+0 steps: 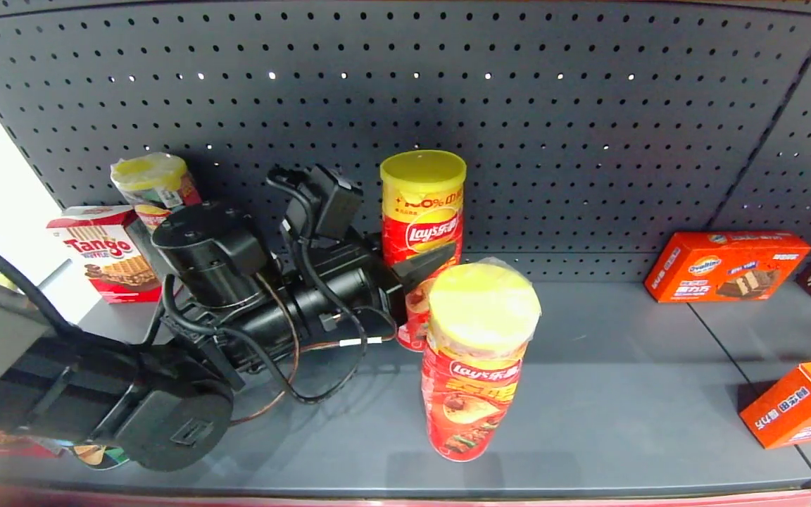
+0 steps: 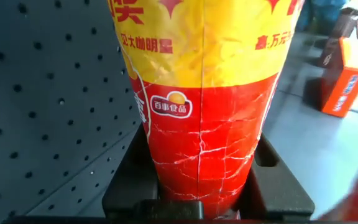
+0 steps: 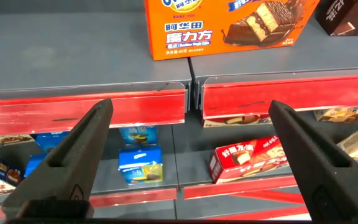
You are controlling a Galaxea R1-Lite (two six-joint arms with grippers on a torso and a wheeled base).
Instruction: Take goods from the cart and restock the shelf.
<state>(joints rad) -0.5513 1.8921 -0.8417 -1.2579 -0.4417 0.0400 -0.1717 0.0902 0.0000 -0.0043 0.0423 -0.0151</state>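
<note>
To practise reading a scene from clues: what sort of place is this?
Probably a shop's snack aisle: a pegboard-backed shelf, a chip can in the left tool, orange snack boxes facing out, and red front rails edging stocked lower shelves.

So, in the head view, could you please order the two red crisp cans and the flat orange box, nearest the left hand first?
1. Rear red-and-yellow crisp can, gripped by the left hand.
2. Front red crisp can with yellow lid, just beside it.
3. Flat orange cardboard box, far right, at the back.
</note>
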